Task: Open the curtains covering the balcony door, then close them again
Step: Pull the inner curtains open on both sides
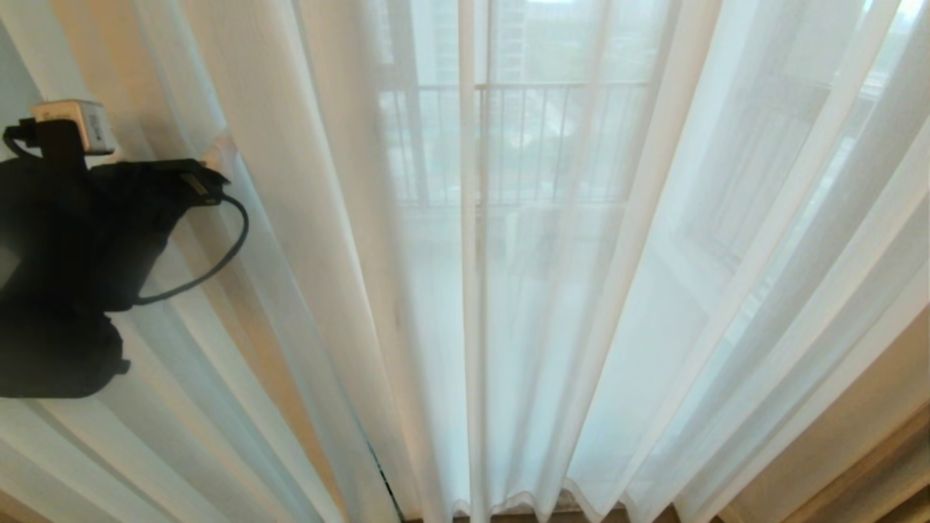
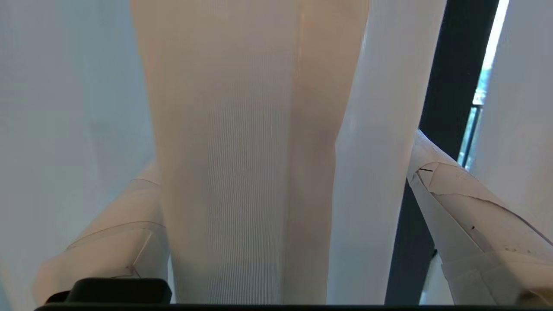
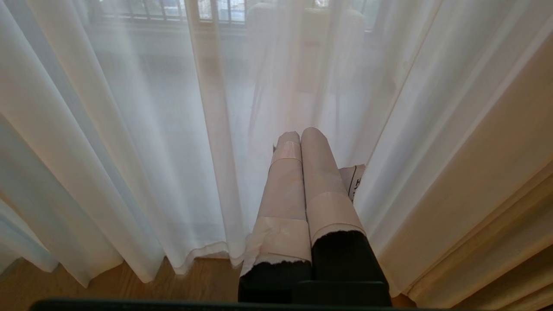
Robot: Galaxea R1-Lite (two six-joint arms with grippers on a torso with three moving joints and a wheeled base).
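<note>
Curtains [image 1: 552, 290] hanging closed before balcony door [image 2: 453, 86]; left gripper [image 2: 285, 216] jaws released astride one pleat, right gripper [image 3: 300, 181] jaws clenched, empty, low. Risk: sheer fabric slipping if pinched too shallowly.

Black left arm [image 1: 65, 276], looped black cable [image 1: 218, 254], small white-grey box on top [image 1: 76, 125]; pale tape-wrapped fingers [image 3: 283, 185].

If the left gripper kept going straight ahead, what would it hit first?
Most likely the sheer curtain: one fold already hangs between the open left gripper fingers. The dark door frame seems farther behind.
</note>
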